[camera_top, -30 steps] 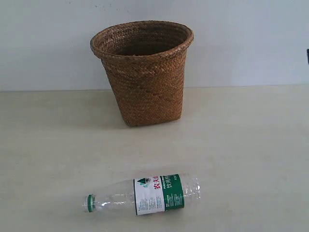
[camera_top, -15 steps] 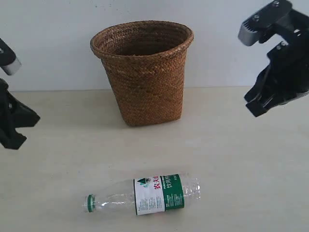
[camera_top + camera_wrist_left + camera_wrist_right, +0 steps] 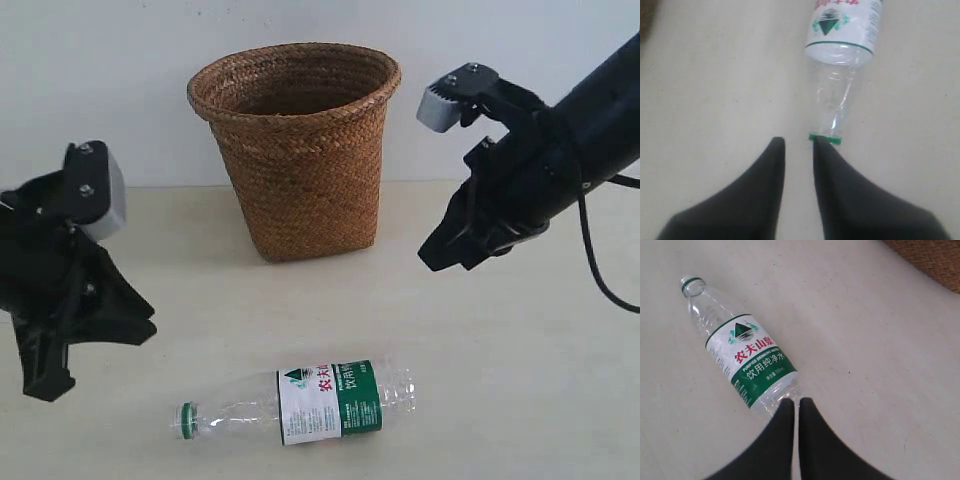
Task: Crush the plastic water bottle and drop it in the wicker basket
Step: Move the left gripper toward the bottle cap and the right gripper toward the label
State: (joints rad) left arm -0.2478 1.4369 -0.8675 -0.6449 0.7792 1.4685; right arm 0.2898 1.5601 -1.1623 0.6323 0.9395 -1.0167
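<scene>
The plastic water bottle (image 3: 320, 402) lies on its side on the pale table (image 3: 520, 360), in front of the wicker basket (image 3: 300, 180) and well apart from it. Its green cap (image 3: 185, 420) points to the left of the exterior view and its ribbed base to the right. The white-and-green label (image 3: 330, 400) with red characters faces up, and the body looks round and uncrushed. The basket stands upright near the back of the table against a plain light wall (image 3: 100, 80), with its wide rolled rim uppermost. The left gripper (image 3: 796, 144) hangs on the left side of the scene, near the cap end of the bottle. Its two dark fingers (image 3: 765, 170) stand a narrow slit apart and grip nothing. In the left wrist view the cap shows just past one fingertip, while the exterior view shows clear table between claw and bottle. The right gripper (image 3: 796, 402) hangs to the right of the basket, away from both basket and bottle. Its fingertips are drawn almost together with only a hairline between them, and they hold nothing. In the right wrist view they point toward the base end of the bottle.
</scene>
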